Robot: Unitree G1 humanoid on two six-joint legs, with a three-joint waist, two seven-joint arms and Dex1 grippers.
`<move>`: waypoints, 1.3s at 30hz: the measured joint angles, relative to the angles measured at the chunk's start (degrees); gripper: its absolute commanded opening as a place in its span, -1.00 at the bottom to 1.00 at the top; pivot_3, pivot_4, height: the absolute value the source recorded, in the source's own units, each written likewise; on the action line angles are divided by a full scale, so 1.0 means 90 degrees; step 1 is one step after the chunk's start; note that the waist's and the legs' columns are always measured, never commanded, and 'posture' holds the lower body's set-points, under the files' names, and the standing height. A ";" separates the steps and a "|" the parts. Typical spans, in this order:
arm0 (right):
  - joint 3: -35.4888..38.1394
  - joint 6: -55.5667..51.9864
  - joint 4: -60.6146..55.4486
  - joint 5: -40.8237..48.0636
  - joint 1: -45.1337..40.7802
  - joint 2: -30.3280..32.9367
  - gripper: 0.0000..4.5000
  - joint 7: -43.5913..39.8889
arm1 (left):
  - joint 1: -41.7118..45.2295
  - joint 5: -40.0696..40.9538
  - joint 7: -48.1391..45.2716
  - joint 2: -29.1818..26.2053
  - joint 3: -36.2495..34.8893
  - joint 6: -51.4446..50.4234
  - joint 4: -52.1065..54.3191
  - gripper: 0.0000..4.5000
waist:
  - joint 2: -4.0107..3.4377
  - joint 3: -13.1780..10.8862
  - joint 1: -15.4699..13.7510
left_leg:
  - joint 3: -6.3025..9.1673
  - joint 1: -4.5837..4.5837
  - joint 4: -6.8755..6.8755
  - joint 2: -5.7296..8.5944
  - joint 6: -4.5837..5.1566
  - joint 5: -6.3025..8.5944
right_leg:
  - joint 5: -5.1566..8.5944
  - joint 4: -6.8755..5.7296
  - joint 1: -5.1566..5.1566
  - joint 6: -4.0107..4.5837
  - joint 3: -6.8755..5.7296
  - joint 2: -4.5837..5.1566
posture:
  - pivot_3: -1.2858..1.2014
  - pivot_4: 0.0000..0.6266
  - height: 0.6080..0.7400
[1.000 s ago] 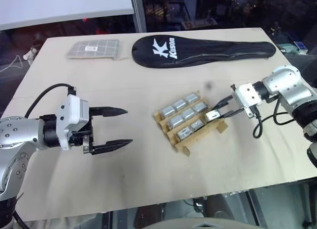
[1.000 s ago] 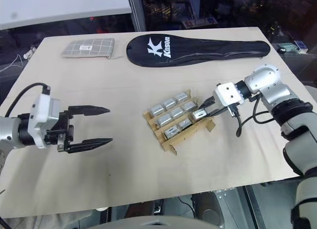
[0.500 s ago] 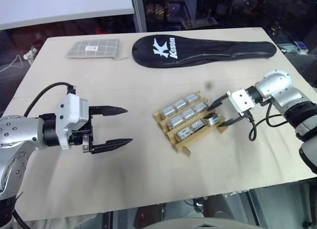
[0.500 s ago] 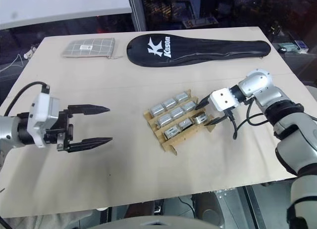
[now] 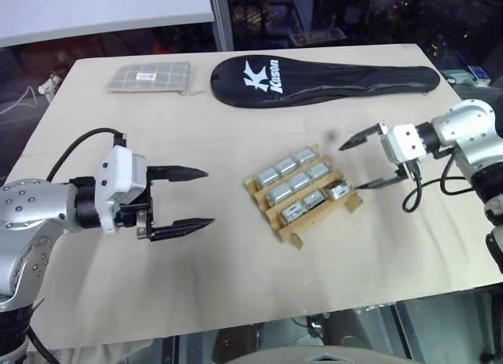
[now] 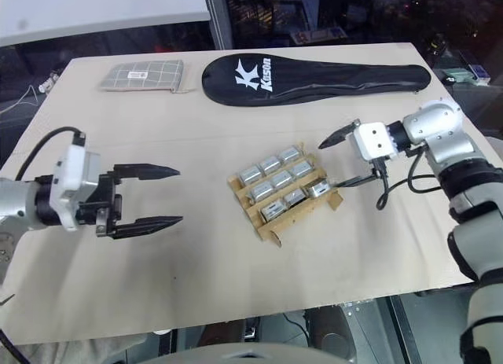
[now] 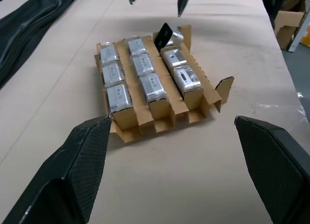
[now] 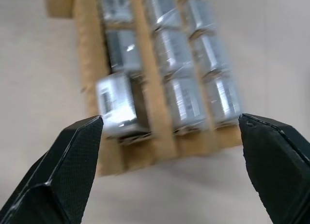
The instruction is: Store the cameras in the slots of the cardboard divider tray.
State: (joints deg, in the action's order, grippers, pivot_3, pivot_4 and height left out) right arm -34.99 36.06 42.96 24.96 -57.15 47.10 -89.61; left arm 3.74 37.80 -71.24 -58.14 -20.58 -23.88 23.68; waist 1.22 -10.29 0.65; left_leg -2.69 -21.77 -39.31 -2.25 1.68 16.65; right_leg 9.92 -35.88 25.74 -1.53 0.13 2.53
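Tray (image 5: 302, 195) sat mid-desk, cameras (image 5: 292, 182) filling its slots; the last camera (image 7: 167, 36) leaned tilted at the tray's right end. Right hand (image 5: 368, 160), open, empty, hovered just beside it. Left hand (image 5: 185, 198) open, well apart.

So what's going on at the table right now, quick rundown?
Both grippers open: left gripper, right gripper. Cardboard divider tray holds nine cameras; end camera sits tilted. Nothing in the way.

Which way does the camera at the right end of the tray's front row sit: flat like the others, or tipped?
Tipped. That camera leans with its black face raised, unlike its flat neighbours in the tray.
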 measured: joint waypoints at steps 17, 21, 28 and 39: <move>0.0500 -0.0105 -0.0152 -0.0748 0.0302 -0.0423 -0.41 -0.0027 | 0.0068 -0.0032 -0.0032 -0.0004 0.0104 0.0062 -0.0073 0.87 | -0.0003 -0.0002 0.0024 | -0.0005 0.0003 -0.0001 -0.0001 0.0000 0.0000 | 0.0000 -0.0004 0.0001 -0.0001 0.0005 -0.0002 | 0.03 -0.52 1.00; 0.0660 -0.0217 -0.0193 -0.0723 0.0299 -0.0473 -0.96 -0.0027 | 0.0054 -0.0032 -0.0020 -0.0004 0.0101 0.0063 -0.0072 0.87 | -0.0001 -0.0001 0.0017 | -0.0006 0.0003 -0.0002 -0.0001 0.0000 0.0000 | 0.0000 -0.0002 -0.0001 -0.0001 0.0005 -0.0002 | 0.03 -0.52 1.00; 0.0680 -0.0338 -0.0199 -0.0776 0.0296 -0.0473 -0.87 -0.0027 | -0.0020 -0.0031 -0.0013 -0.0003 0.0095 0.0062 -0.0062 0.87 | -0.0001 -0.0001 0.0019 | -0.0005 0.0005 -0.0002 -0.0001 0.0000 0.0000 | 0.0000 -0.0003 -0.0001 -0.0001 0.0005 -0.0002 | 0.03 -0.52 1.00; 0.0643 -0.0298 -0.0134 -0.1178 0.0294 -0.0587 0.29 -0.0027 | 0.0027 -0.0032 0.0000 0.0002 0.0102 0.0070 -0.0067 0.87 | -0.0002 -0.0001 0.0017 | -0.0004 0.0002 -0.0001 -0.0001 0.0000 0.0000 | 0.0000 -0.0002 0.0000 -0.0001 0.0004 -0.0002 | 0.03 -0.52 1.00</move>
State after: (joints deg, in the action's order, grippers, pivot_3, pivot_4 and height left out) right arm -29.20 33.37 41.76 14.35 -54.50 41.82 -89.85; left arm 3.99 37.50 -71.24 -58.13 -19.66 -23.25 23.08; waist 1.20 -10.30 0.80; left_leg -2.73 -21.75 -39.32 -2.26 1.68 16.64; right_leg 9.92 -35.90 25.74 -1.53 0.17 2.51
